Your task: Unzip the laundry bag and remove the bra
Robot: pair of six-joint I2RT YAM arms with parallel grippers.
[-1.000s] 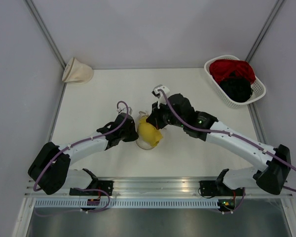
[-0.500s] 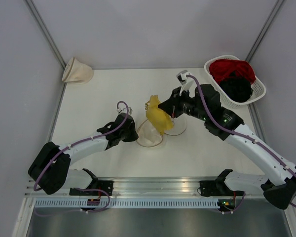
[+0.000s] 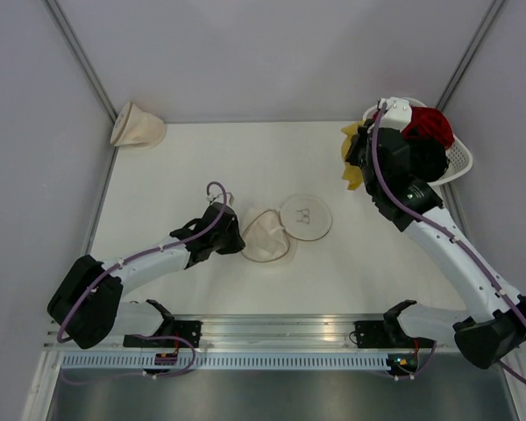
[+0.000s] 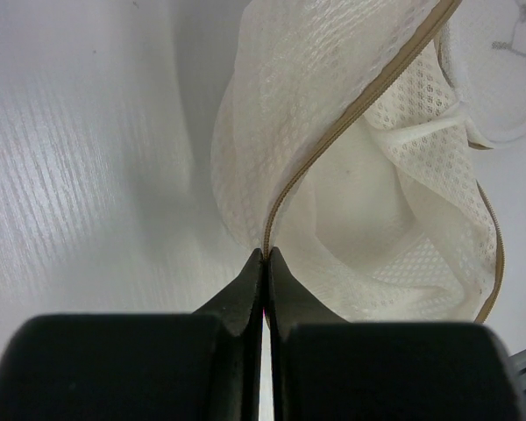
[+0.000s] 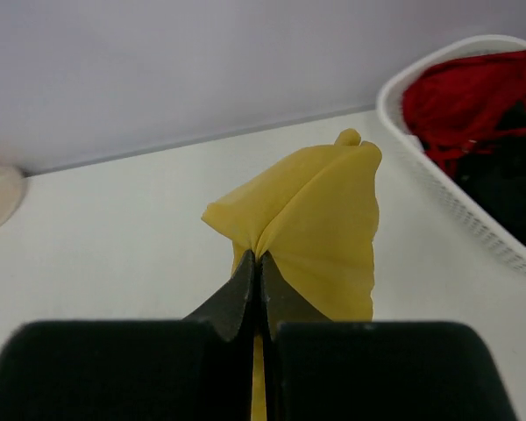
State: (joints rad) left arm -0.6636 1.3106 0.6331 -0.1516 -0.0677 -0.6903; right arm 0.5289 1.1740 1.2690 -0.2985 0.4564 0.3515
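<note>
Mustard bra (image 3: 352, 174) dangles from right gripper (image 3: 357, 151), arm stretched beside one white basket (image 3: 460, 160); left arm bent low. Left wrist: left gripper (image 4: 265, 256) pinches open laundry bag (image 4: 351, 202) at zipper edge. Right wrist: jaws clamp bra; two garments (image 5: 460, 101) in basket

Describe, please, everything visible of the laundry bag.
The laundry bag is cream-white mesh with a tan zipper round its rim. It lies unzipped on the table, splayed into two round halves: a hollow, empty cup and a flat face bearing a small black mark. The left gripper pinches its zippered edge.
</note>
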